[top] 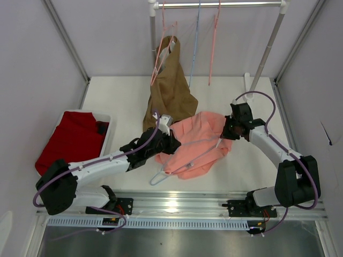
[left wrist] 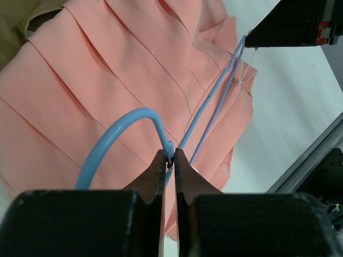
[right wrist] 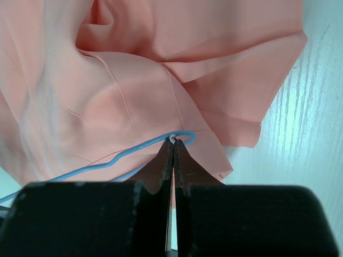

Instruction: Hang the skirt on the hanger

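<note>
Skirt (top: 199, 140): lies crumpled on the table (top: 123, 96), a little right of centre, pleats facing up. Its far-left edge meets the hem of the brown garment (top: 170, 91).

Hanger (top: 188, 157): pale blue, runs diagonally across the top of the skirt, with one shoulder corner past the skirt's near-left edge and the other to the far right. Not inside the skirt. The wire is held above the cloth.

Left hand (left wrist: 170, 156): fingers pinched almost together on the hanger's neck, at the base of the hook.

Right hand (right wrist: 174, 142): fingers fully together, clamping the wire at the far-right corner.

Left side: dark red cloth (top: 72, 140) lies in a white bin (top: 107, 119). Pink hangers (top: 214, 40) hang from the far rail (top: 220, 4).
</note>
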`<state>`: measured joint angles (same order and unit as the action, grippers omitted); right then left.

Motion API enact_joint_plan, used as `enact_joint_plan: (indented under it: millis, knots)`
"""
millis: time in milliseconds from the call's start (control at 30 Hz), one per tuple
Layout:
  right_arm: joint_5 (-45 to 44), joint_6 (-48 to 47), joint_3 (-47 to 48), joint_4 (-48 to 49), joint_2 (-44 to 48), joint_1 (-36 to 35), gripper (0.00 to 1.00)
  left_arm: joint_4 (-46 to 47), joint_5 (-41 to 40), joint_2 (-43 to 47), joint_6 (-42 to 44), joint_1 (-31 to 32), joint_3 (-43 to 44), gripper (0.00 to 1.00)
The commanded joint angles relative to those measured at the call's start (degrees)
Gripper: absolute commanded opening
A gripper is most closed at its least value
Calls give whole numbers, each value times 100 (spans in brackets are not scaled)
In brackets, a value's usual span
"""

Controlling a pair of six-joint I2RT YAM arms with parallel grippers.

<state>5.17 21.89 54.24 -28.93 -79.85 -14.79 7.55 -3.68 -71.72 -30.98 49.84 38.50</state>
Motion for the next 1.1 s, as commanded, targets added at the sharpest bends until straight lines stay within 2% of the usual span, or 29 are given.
enact_joint_plan:
  millis: [0, 100, 300, 533, 800, 1067]
  knots:
    - [-323, -124, 280, 195, -30, -42, 0, -368, 132, 79, 146, -1, 184, 0]
    - [-429, -97, 254, 159, -56, -42, 0, -675, -473, 176, -4, -1, 210, 0]
    - [-420, -88, 219, 150, -127, -33, 0, -720, -1029, 659, -154, -1, 61, 0]
    - [-254, -71, 114, 361, -118, -33, 0, -694, -845, 765, -75, -1, 105, 0]
    - [89, -18, -18, 774, -92, 28, 0, -711, -55, 528, -4, -1, 219, 0]
    - [344, 26, -133, 906, -39, 125, 0, -887, -54, 475, -4, -1, 272, 0]
